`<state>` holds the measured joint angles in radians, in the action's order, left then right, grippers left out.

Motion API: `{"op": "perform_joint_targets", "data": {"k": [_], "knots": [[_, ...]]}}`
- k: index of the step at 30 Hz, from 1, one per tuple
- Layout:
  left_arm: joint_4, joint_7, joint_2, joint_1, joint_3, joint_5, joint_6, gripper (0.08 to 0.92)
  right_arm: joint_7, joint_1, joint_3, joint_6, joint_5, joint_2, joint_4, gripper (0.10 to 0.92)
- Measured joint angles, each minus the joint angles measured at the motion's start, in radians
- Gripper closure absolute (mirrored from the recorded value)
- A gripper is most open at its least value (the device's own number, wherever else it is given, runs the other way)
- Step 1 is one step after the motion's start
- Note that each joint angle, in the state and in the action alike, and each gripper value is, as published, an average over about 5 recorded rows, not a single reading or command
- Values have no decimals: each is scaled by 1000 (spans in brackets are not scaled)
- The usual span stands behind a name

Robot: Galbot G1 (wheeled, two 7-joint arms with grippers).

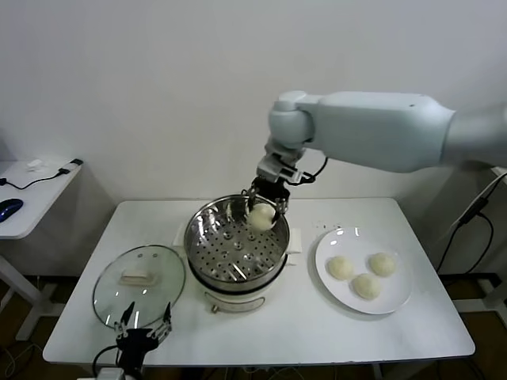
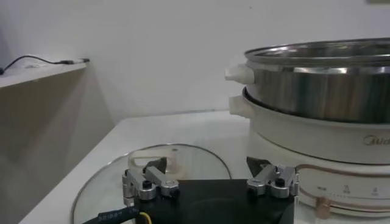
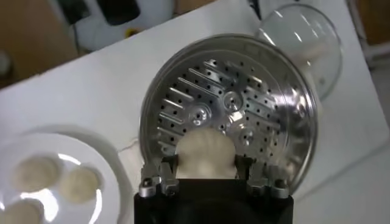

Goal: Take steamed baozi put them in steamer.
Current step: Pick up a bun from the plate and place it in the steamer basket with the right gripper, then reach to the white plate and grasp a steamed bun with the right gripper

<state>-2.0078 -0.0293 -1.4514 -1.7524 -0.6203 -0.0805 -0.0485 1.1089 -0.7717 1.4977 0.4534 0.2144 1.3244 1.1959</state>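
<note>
My right gripper (image 1: pixel 264 212) is shut on a cream-white baozi (image 1: pixel 261 216) and holds it over the far right part of the steel steamer (image 1: pixel 235 247). In the right wrist view the baozi (image 3: pixel 206 154) sits between the fingers (image 3: pixel 166 173) above the perforated tray (image 3: pixel 225 109), which holds no buns. Three more baozi (image 1: pixel 364 275) lie on the white plate (image 1: pixel 396 297) to the right; they also show in the right wrist view (image 3: pixel 38 173). My left gripper (image 1: pixel 142 326) is open, parked at the table's front left by the lid; in its view (image 2: pixel 207 176) the steamer (image 2: pixel 317 103) stands close.
The round glass lid (image 1: pixel 139 285) lies flat on the table left of the steamer; it also shows in the left wrist view (image 2: pixel 152 176). A white side table (image 1: pixel 32 194) with a cable and mouse stands at far left. The white wall is behind.
</note>
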Motion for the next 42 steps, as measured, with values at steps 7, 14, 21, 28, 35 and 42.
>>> {"op": "perform_joint_targets", "data": {"k": [7, 14, 21, 28, 35, 42], "knots": [[-6, -2, -3, -7, 1, 1, 1, 177, -15, 144, -87, 173, -203, 92, -178, 389], [1, -9, -5, -7, 1, 1, 5, 177, -40, 250, -166, 289, -336, 163, -345, 389], [7, -13, -6, -3, 1, 1, 7, 177, -64, 311, -218, 350, -403, 217, -468, 322], [12, -17, -8, 5, 2, 1, 6, 177, -77, 328, -234, 371, -409, 228, -512, 206], [8, -16, -8, 2, 7, 1, 5, 177, -32, 254, -190, 371, -276, 183, -467, 202], [-2, -14, -8, 1, 13, 2, 2, 177, 12, 59, 0, 317, 46, 56, -326, 203]]}}
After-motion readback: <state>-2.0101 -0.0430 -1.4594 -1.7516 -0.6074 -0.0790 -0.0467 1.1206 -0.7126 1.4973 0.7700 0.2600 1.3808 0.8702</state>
